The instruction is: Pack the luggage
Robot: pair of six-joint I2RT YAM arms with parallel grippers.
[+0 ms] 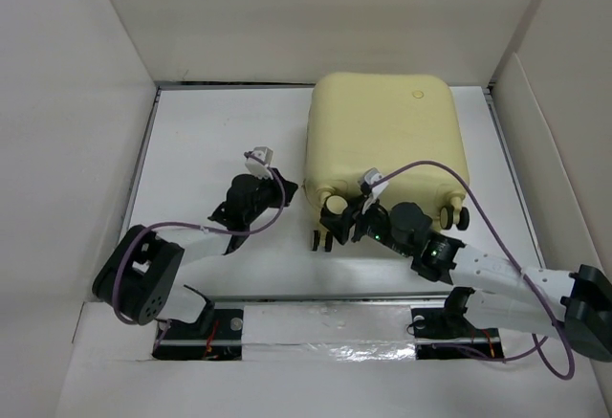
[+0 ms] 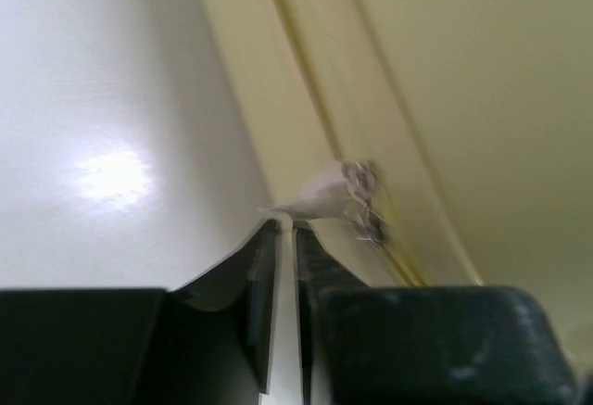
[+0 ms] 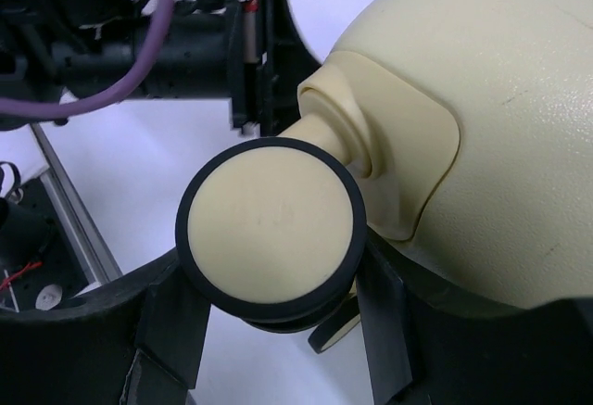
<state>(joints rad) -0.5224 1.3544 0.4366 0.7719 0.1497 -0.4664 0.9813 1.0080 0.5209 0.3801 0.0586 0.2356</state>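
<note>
We see the pale yellow suitcase lying closed and flat on the white worktop, toward the back and right of centre. Its round emblem is near the far edge and its wheels point toward the near edge. The left fingers sit at the suitcase's left side, pressed almost together with only a thin slit between them. Their tips are right at a small pale tab on the seam, but the view is blurred and we cannot tell whether they pinch it. The right fingers are at the near left corner, spread either side of a cream wheel with a black rim and closed against that rim on both sides. The wheel's stem runs into the shell's rounded corner.
</note>
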